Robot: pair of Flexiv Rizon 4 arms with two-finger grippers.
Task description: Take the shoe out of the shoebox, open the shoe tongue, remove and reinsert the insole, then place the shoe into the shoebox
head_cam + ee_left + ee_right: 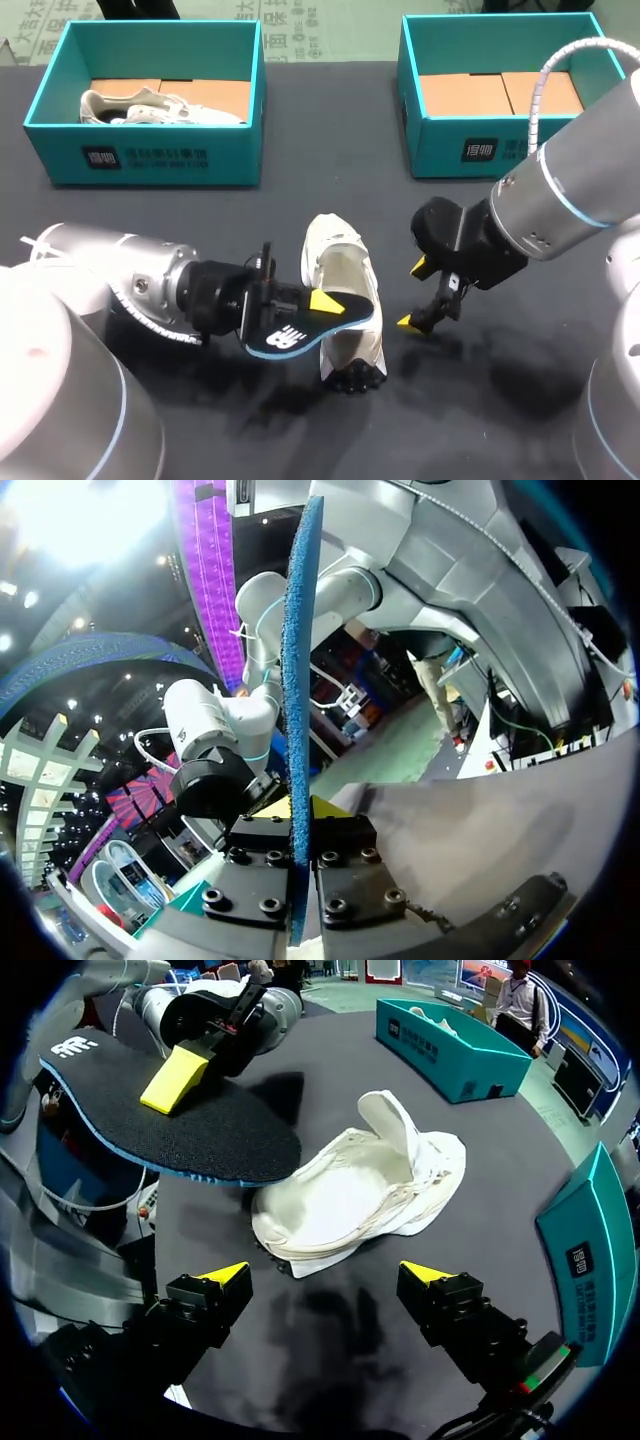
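Left gripper (316,304) is clamped on one end of the dark, blue-edged insole (300,335), both yellow tips pressing it from two sides. It holds the insole out flat, above the table and toward 3 o'clock, its free end over the near side of the white shoe (345,285). That shoe stands on its sole near the table's middle, tongue lifted away from the opening (the right wrist view shows this best). At 3 o'clock of the shoe hangs the right gripper (414,295), fingers spread wide and holding nothing. As I judge it, the shoe is out, the tongue is opened and the insole is removed. Left to do are sliding the insole back in and returning the shoe to a shoebox, probably the bare one (470,150) at 1 o'clock, since the box (145,160) at 11 o'clock holds another shoe (150,105). Whether the insole touches the shoe I cannot tell. It covers part of the shoe from above, and the left wrist view sees it only edge-on.
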